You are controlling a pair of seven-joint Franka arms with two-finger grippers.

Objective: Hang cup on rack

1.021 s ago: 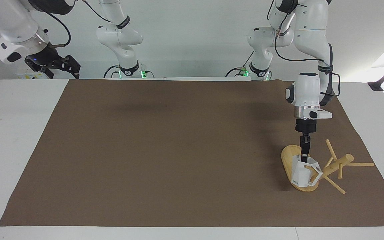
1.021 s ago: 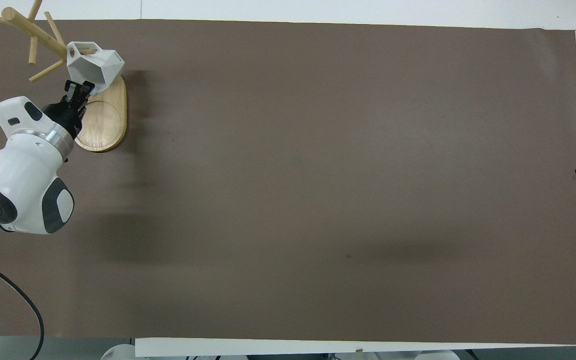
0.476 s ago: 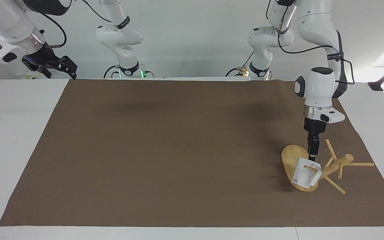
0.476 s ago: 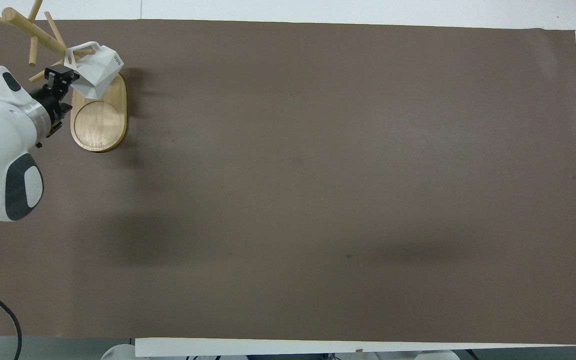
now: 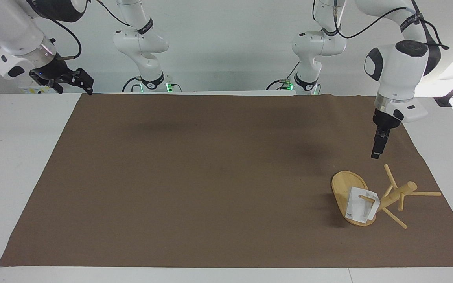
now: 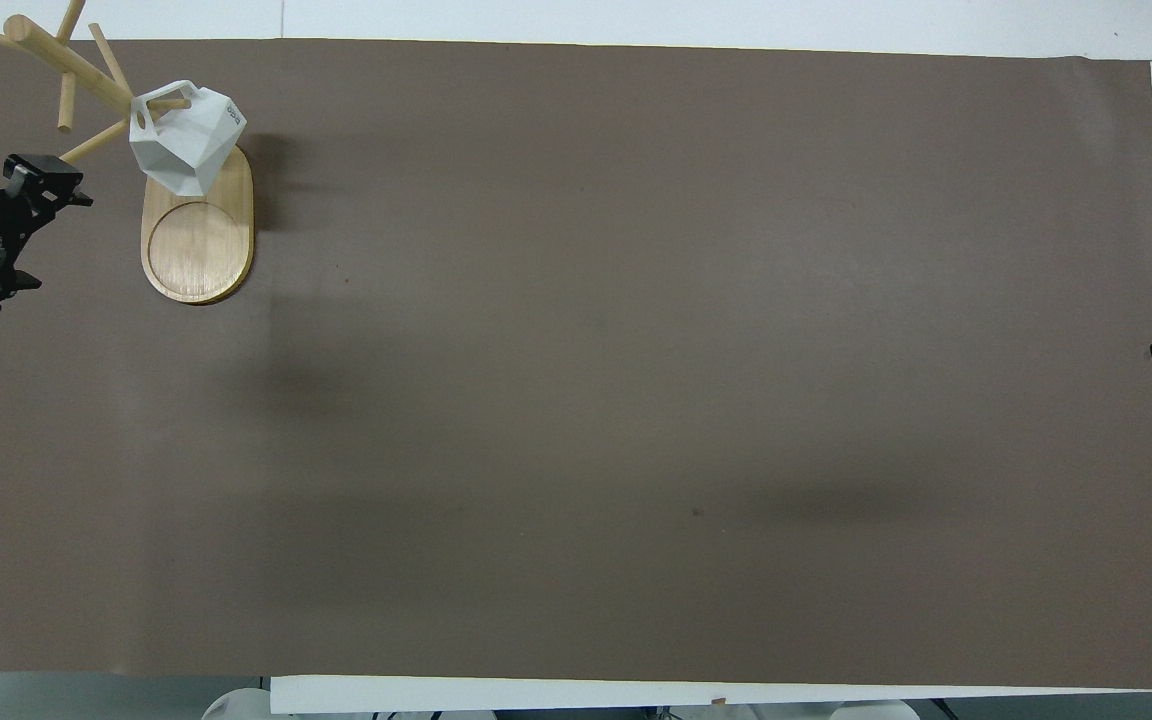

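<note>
Left claw (image 5: 375,155) lifted off; cup (image 5: 360,205) on rack (image 5: 397,193).

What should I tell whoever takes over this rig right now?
Left gripper: raised, holding nothing, over the mat beside the rack.
Right gripper: waiting, raised at the right arm's end of the table, holding nothing.
Cup: hanging by its handle on a rack peg, over the rack's oval base.
Rack: at the left arm's end, post standing upright.
Done: cup hung and let go.
Left: nothing but parking the left arm.
</note>
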